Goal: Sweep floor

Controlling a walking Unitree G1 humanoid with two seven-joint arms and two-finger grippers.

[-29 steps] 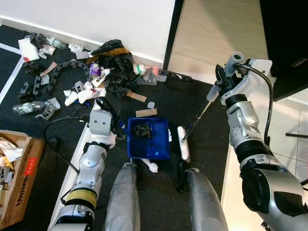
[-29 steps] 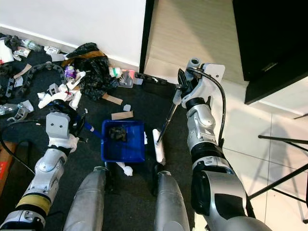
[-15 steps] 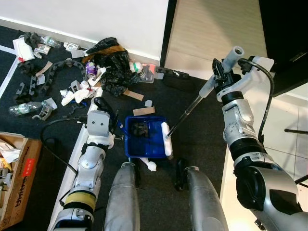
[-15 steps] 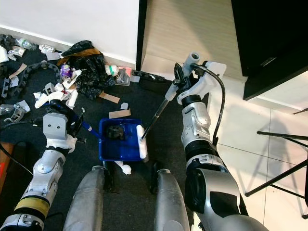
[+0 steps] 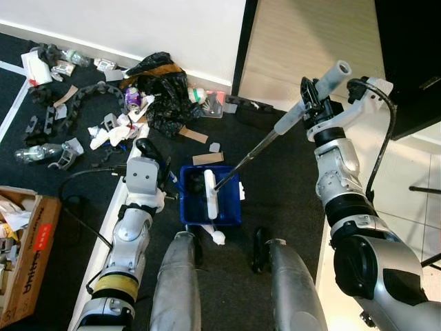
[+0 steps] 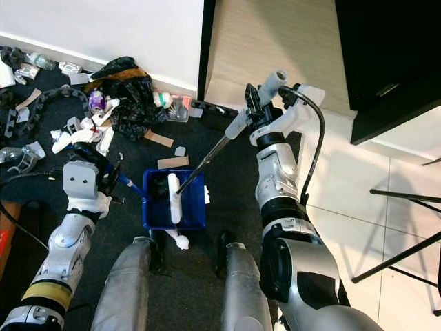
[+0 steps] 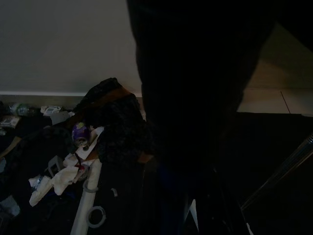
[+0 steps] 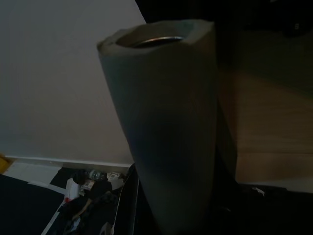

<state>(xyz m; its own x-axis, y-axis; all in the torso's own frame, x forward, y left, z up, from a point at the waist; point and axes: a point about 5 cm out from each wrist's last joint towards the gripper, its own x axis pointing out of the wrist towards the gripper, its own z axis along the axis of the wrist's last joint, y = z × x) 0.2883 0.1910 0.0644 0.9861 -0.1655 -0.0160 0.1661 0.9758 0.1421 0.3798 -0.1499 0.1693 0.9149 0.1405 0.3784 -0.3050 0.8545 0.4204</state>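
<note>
The broom head has moved left since a second ago: it was on the dark floor just right of the blue dustpan, and it now lies inside the pan, beside a dark clump of debris at the far end. The right gripper has turned, its fingers closed around the grey grip of the broom handle, which slants down and left to the head. The left gripper is at the pan's left side by its blue handle; whether its fingers are closed cannot be told. The clump was already in the pan before this stroke. Much litter remains far left by the wall, with a black bag, so sweeping is far from finished.
</note>
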